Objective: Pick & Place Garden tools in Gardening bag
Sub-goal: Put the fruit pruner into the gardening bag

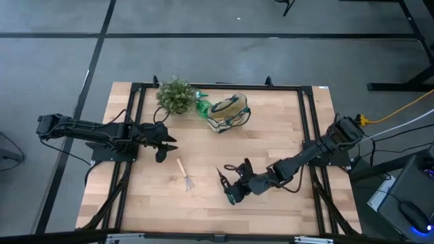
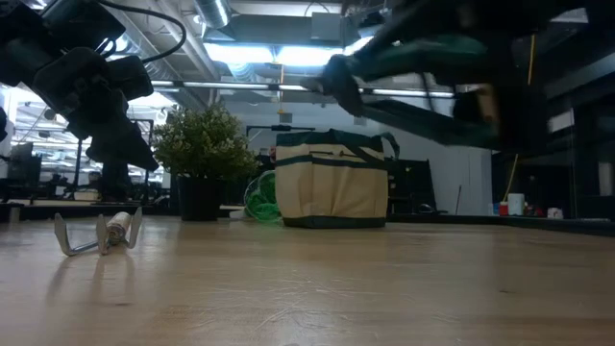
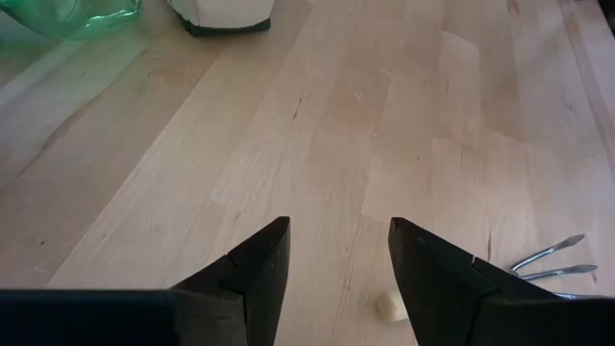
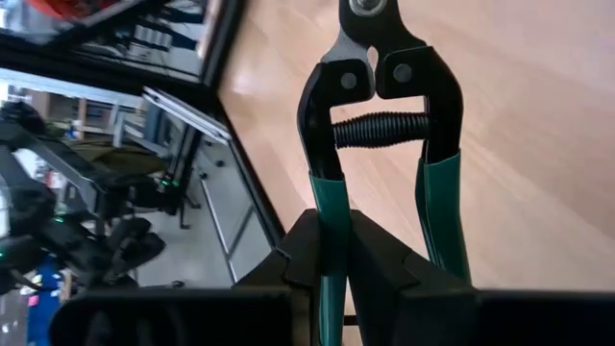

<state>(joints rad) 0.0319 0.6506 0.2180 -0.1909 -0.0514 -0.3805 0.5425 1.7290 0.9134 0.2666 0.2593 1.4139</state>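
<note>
Shears (image 4: 384, 144) pinched in right hand (image 1: 234, 192), lower centre of frame, not yet bagged. Rake (image 1: 184, 175) left on tabletop (image 1: 271, 142); left hand (image 1: 165, 144) spread, empty. Bag (image 1: 229, 112) upper centre.

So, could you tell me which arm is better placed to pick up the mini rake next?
The left. Its gripper is open and empty, close to the mini rake, whose tines show just past its fingers. The right gripper is shut on the pruning shears.
</note>
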